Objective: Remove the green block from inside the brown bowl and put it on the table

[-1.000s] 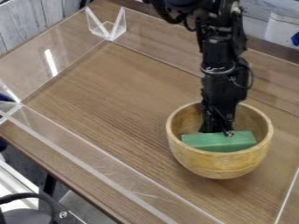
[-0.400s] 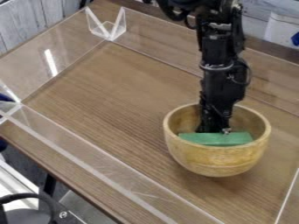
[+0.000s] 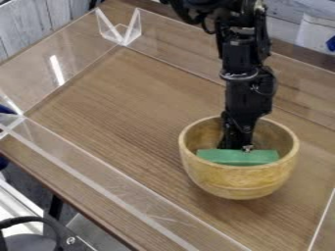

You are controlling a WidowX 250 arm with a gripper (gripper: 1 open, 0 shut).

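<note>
The claw (image 3: 240, 147) is being held deep inside the brown bowl (image 3: 238, 175), pointing steeply downward, with its tips right at the back edge of the green block (image 3: 238, 157). The jaws are being kept fully closed, and they appear to be pinching the block's edge, though the contact itself is being hidden by the dark fingers and the bowl's rim, so a firm hold is being judged rather than seen. The block is lying inside the bowl, tilted slightly against the inner wall, its flat green face being shown to the camera. Nothing is being carried out yet: the block is not being lifted clear of the rim, and the table (image 3: 118, 118) around the bowl is being left without it. So the reach and the grasp are being counted as done or nearly done, while the lift out of the bowl, the move sideways over the wood surface, the lowering and the release are all being counted as left to do.
</note>
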